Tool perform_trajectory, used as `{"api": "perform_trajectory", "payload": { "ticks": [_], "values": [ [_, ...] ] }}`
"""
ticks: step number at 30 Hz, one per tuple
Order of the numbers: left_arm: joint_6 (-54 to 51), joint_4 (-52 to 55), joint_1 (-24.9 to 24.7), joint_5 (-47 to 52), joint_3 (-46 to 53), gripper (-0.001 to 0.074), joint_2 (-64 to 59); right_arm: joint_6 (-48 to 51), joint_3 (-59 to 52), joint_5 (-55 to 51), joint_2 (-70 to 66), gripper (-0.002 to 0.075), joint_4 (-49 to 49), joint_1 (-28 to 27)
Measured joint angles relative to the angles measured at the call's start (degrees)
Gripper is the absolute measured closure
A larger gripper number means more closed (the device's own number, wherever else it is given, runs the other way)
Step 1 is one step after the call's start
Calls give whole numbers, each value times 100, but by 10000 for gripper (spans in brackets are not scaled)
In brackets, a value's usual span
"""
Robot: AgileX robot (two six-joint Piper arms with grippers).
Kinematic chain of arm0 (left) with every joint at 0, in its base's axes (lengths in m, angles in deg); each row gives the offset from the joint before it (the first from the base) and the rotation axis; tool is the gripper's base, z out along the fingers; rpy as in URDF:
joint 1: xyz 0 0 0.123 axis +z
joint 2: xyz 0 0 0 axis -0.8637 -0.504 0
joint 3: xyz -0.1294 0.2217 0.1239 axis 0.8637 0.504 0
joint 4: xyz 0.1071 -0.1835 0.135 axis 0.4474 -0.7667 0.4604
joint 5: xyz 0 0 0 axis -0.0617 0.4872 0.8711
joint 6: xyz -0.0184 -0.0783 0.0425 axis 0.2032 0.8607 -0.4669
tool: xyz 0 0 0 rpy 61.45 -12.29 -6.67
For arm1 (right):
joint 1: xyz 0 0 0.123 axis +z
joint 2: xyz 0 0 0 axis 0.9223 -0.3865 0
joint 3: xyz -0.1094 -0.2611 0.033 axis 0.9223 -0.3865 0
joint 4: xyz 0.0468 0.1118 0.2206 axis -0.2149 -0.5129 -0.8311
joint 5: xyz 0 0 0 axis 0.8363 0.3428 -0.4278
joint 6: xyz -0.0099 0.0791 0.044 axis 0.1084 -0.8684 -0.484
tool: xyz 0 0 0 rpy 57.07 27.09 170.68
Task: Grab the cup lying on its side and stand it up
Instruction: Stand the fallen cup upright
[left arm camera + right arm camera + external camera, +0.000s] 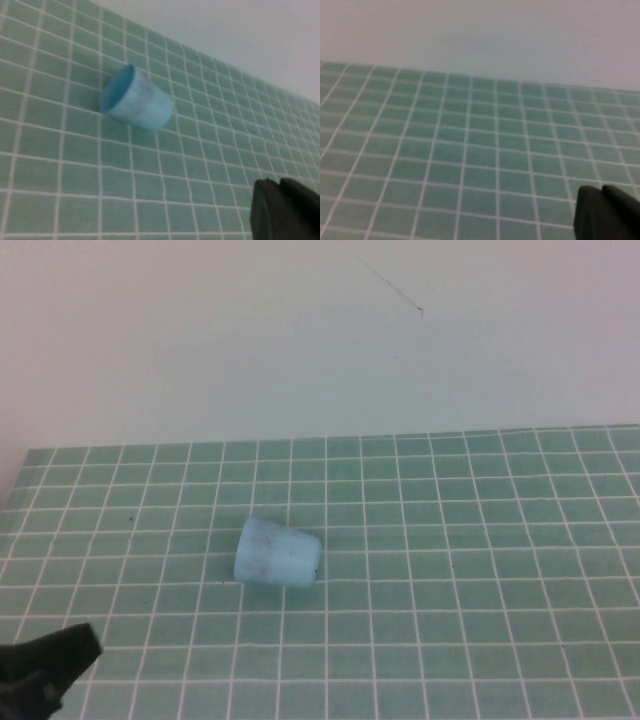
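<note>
Table: green tiled surface below a white wall.
Cup: pale blue cup lies on its side, left of the table's centre.
Left gripper: near left corner, well apart from cup.
Right gripper: over bare tiles.

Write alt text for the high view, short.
A pale blue cup lies on its side on a green tiled table, untouched. The left pincer sits at the near left corner, apart from the cup; the right pincer is out of view.
</note>
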Motion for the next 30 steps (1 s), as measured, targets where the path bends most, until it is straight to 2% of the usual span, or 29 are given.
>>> {"api": "perform_trajectory", "payload": {
  "ticks": [5, 11, 14, 19, 21, 24, 30],
  "values": [
    [-1935, -1505, 0, 469, -632, 736, -1637, 640, 8, -3, -623, 728, -641, 294],
    [-2675, -1486, 0, 629, -1658, 727, -3613, 1044, 8, -3, -1165, 728, -1012, 294],
    [-2798, -1231, 0, 740, -2291, 639, -4499, 1085, 8, -3, -1255, 728, -1037, 294],
    [-3125, -1199, 9, 1077, -3249, 329, -5938, 1085, 8, 10, -1268, 728, -1037, 294],
    [-3236, -1211, 9, 1222, -3626, 250, -6512, 1085, 8, 10, -1268, 729, -1037, 294],
    [-3291, -1201, 9, 1382, -4206, 223, -7225, 1085, 8, 10, -1268, 728, -1037, 294],
    [-3267, -1201, 9, 1612, -5077, 229, -8340, 1085, 8, 10, -1268, 729, -1037, 294]
  ]
}}
